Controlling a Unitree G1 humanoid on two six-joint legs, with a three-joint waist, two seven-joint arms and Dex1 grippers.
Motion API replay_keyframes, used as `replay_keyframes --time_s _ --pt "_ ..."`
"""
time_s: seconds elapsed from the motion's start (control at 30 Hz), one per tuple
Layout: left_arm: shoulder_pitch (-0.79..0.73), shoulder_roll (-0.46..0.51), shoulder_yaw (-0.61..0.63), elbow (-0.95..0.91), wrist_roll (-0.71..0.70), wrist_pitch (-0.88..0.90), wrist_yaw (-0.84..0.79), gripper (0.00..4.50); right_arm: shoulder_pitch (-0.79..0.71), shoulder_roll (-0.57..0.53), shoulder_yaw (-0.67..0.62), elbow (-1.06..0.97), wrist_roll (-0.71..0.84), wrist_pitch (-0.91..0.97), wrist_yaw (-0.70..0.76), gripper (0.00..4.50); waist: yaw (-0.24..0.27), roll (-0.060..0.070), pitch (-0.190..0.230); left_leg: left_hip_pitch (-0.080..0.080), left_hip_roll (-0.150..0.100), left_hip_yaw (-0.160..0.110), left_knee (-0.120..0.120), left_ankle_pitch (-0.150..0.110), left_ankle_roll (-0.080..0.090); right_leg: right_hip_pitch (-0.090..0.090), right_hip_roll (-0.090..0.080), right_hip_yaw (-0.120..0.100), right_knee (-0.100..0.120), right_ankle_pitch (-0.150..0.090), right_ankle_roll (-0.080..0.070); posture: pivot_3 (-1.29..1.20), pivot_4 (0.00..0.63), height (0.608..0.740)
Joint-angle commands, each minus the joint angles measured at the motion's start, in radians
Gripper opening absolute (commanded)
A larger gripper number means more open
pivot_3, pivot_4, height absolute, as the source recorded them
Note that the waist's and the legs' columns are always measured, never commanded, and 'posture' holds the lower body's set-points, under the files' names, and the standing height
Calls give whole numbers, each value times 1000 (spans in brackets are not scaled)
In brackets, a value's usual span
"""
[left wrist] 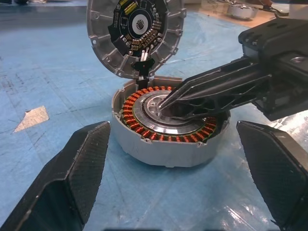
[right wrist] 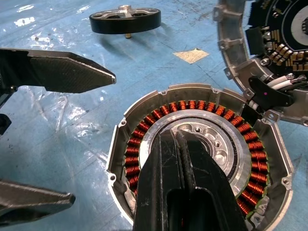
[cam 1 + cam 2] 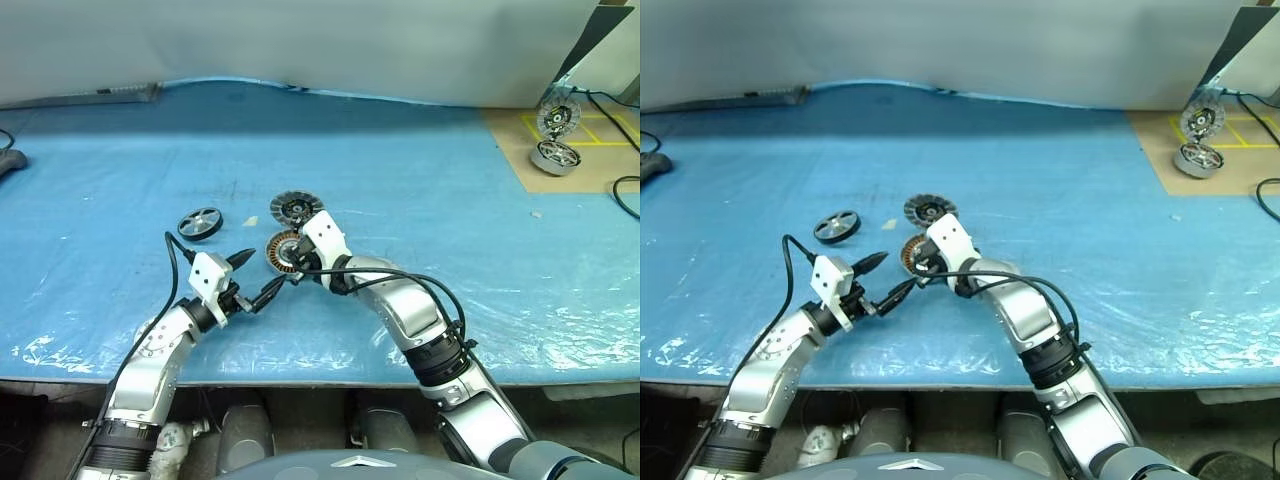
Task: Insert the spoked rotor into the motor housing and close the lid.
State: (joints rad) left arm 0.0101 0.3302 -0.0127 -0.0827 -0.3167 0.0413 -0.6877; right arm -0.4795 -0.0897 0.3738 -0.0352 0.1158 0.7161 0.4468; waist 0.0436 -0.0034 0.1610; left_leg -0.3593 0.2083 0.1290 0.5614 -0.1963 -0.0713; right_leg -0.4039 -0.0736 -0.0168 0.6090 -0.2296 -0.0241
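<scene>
With the right gripper pressed together and its tips resting over the centre of the open housing, the housing is best held steady and square while the rotor is fetched; it should not be pushed sideways. The left gripper is spread wide and empty just beside the housing. The rotor lies flat on the blue sheet, apart from both grippers, beyond the left one. The lid stands open behind the housing.

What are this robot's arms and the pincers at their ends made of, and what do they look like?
Both arms are silvery-grey shells with black joint rings and loose black cables. Each wrist carries a white block. The left gripper and right gripper have two black, tapering, matte jaws each.
</scene>
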Motion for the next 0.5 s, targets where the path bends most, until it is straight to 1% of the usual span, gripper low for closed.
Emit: replay_keyframes --time_s 0.03,0.2,0.27,0.5 --pt "-3 -14 -6 66 21 -74 -16 4500 -2 -3 -5 -37 0 7 4 9 0 0 0 0 0 0 0 0 0 0 0 0 0 0 0 0 150 740" --pt "-24 -16 9 189 26 -157 -54 4500 -5 -30 -26 -140 21 36 22 9 1 0 0 0 0 0 0 0 0 0 0 0 0 0 0 0 150 740" --pt "-31 -11 14 213 21 -173 -68 4500 -9 -25 -31 -167 30 50 18 9 1 0 0 0 0 0 0 0 0 0 0 0 0 0 1 0 150 740" --pt "-42 4 30 217 5 -171 -98 4500 -2 6 -14 -133 7 44 -5 9 1 0 0 0 0 0 1 0 0 0 0 0 1 0 0 0 150 740"
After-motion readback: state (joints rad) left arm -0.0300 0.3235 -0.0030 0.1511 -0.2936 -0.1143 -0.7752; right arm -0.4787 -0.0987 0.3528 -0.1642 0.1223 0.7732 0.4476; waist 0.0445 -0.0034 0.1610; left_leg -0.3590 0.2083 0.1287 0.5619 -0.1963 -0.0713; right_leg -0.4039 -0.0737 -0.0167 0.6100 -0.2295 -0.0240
